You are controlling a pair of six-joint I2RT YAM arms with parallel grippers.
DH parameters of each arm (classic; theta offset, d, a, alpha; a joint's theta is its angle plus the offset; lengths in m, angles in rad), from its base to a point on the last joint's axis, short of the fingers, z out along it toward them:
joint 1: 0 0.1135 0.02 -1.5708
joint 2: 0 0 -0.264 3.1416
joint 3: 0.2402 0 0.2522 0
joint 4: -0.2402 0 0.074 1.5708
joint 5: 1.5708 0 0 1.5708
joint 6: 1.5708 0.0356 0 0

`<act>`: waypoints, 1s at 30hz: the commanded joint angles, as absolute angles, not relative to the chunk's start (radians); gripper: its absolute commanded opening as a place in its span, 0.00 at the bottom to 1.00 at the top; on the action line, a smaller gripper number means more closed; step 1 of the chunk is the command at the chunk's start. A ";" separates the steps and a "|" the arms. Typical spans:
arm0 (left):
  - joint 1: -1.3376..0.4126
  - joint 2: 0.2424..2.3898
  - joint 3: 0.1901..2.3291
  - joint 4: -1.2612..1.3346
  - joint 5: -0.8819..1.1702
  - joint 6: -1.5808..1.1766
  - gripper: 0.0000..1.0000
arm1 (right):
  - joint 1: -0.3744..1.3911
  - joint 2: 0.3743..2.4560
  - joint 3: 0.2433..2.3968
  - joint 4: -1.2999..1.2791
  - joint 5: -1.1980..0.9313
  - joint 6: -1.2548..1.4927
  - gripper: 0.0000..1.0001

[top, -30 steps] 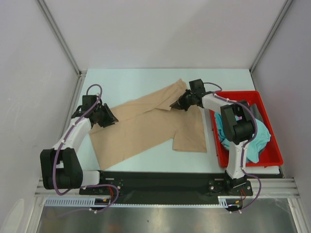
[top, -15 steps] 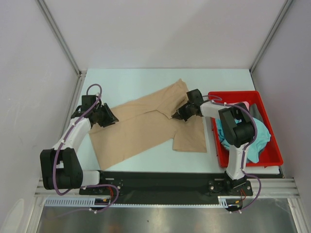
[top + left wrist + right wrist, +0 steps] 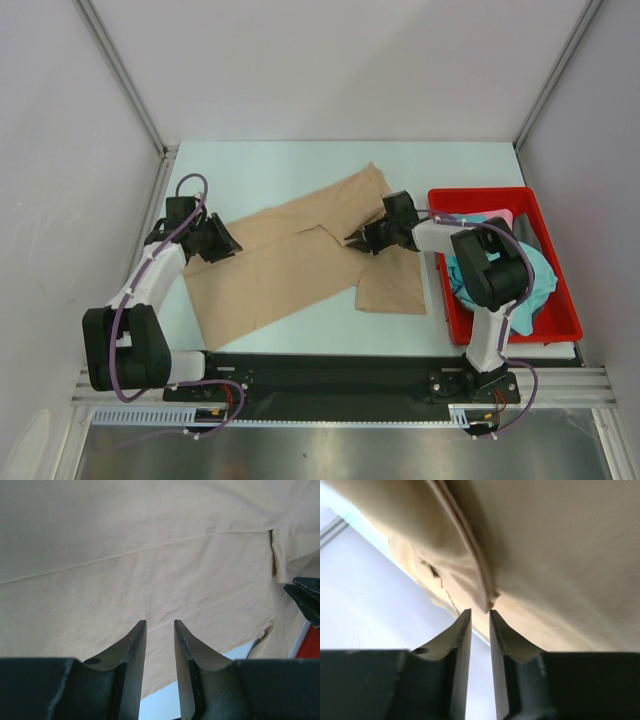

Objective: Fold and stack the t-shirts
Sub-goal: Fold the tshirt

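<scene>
A tan t-shirt (image 3: 290, 262) lies spread and partly folded across the middle of the table. My left gripper (image 3: 228, 247) rests at its left edge, open, with cloth and table showing past the fingertips (image 3: 141, 630). My right gripper (image 3: 352, 240) sits low over the shirt's right half, jaws slightly apart. A folded hem of the tan t-shirt (image 3: 480, 587) hangs just beyond that gripper (image 3: 480, 611), and nothing is clamped. A teal t-shirt (image 3: 535, 275) lies bunched in the red bin (image 3: 480, 192), with a bit of pale pink cloth (image 3: 498, 216) behind it.
The red bin stands at the table's right edge, right beside my right arm. Metal posts and white walls close in the table on the left, back and right. A black rail runs along the near edge in front of both arm bases.
My right gripper has slid toward the near left over the tan shirt, and its jaws have gone from shut to slightly apart. The left arm has stayed put.
</scene>
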State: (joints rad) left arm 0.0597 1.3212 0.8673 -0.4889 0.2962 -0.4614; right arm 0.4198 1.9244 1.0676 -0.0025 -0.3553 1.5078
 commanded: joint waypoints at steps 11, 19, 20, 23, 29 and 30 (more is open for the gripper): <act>0.097 1.338 0.907 -0.480 0.281 -0.405 0.34 | 0.295 1.762 1.502 -0.537 -0.043 0.645 0.61; 0.097 1.341 0.878 -0.468 0.316 -0.429 0.33 | 0.170 1.977 1.543 -0.479 -0.276 0.431 0.24; 0.095 1.339 0.874 -0.468 0.325 -0.430 0.33 | 0.169 1.989 1.545 -0.465 -0.294 0.428 0.18; 0.095 1.327 0.861 -0.466 0.327 -0.433 0.33 | 0.176 2.000 1.525 -0.439 -0.359 0.462 0.07; 0.094 1.322 0.856 -0.474 0.324 -0.431 0.33 | 0.192 2.025 1.440 -0.325 -0.439 0.597 0.26; 0.097 1.324 0.859 -0.476 0.324 -0.430 0.33 | 0.195 2.032 1.439 -0.322 -0.443 0.606 0.28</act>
State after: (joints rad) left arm 0.0895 1.3479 0.8581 -0.4885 0.3008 -0.4358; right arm 0.1898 2.0388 1.4521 -0.4004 -0.3744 0.5507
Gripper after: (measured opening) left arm 0.329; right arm 0.265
